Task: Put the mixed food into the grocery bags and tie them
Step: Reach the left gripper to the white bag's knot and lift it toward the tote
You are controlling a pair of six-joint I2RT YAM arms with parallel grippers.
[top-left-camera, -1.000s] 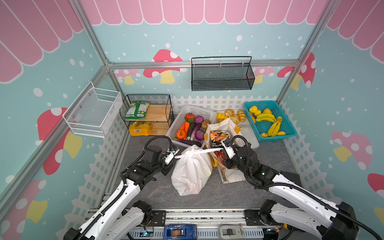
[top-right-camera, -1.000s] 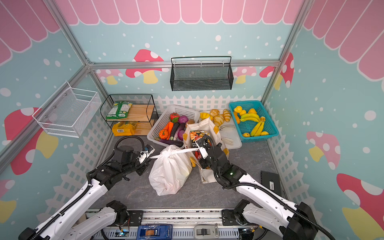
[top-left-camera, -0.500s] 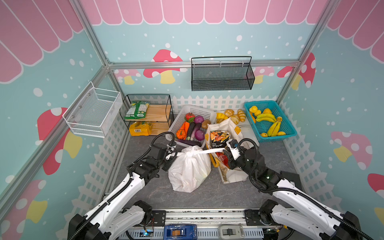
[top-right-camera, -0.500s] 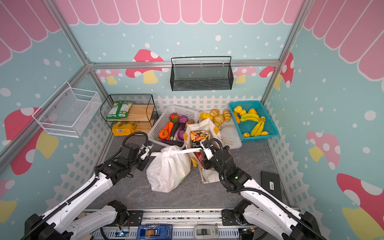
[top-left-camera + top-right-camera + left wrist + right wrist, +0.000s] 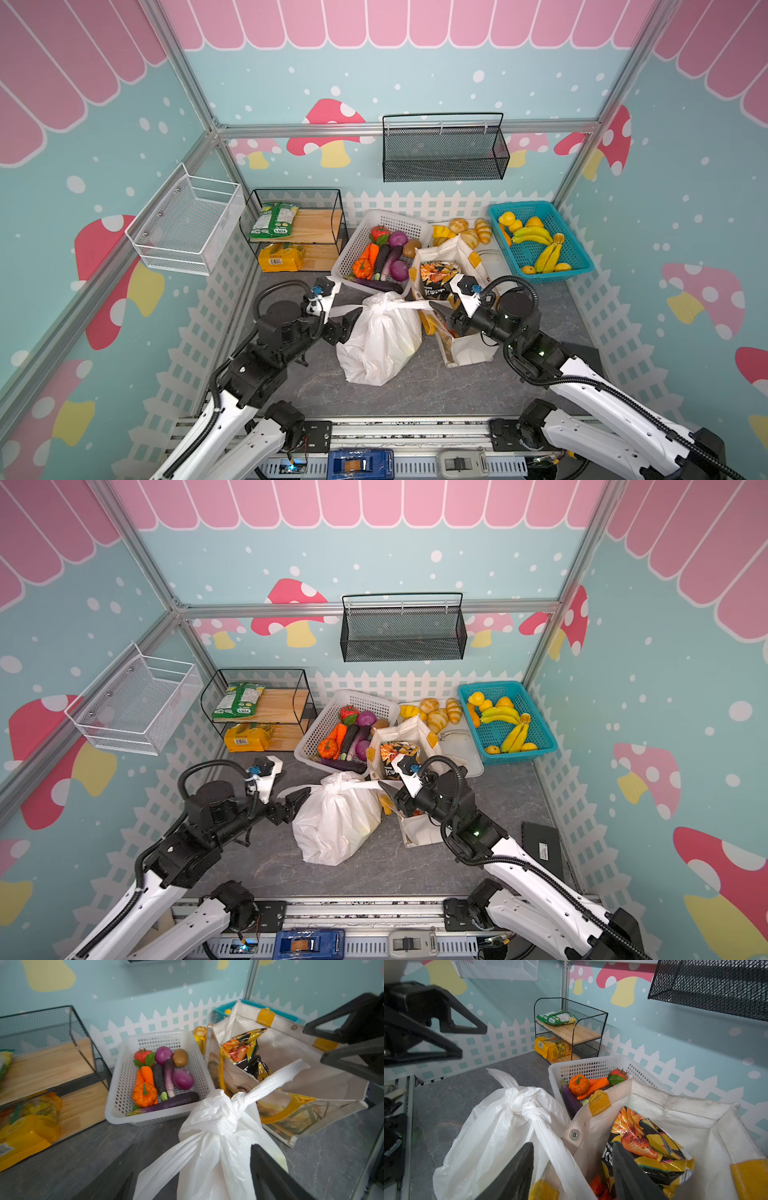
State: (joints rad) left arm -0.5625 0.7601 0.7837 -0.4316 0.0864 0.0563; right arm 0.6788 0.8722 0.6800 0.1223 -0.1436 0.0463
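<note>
The white plastic bag [image 5: 382, 340] [image 5: 336, 825] stands on the grey floor with its handles tied in a knot [image 5: 218, 1109] [image 5: 521, 1103]. My left gripper [image 5: 348, 321] [image 5: 191, 1178] is open, and one loose handle tail lies between its fingers. My right gripper [image 5: 440, 311] [image 5: 573, 1178] is open round the other tail, at the canvas tote [image 5: 469, 353] [image 5: 675, 1113]. The tote stands open beside the white bag. In it are the yellow-and-dark snack packet [image 5: 434, 278] [image 5: 648, 1147] and a glimpse of a red packet [image 5: 597, 1187]. What the white bag holds is hidden.
Behind the bags sits a white basket [image 5: 361, 237] of vegetables. A tray with bread rolls [image 5: 469, 232] and a teal basket [image 5: 582, 266] of bananas and round yellow fruit lie back right. A black wire shelf [image 5: 291, 195] with snack packets stands back left.
Both grippers were shut on the handle tails, pulling them apart. They have opened and let go. The tails have slackened and the bag has settled.
</note>
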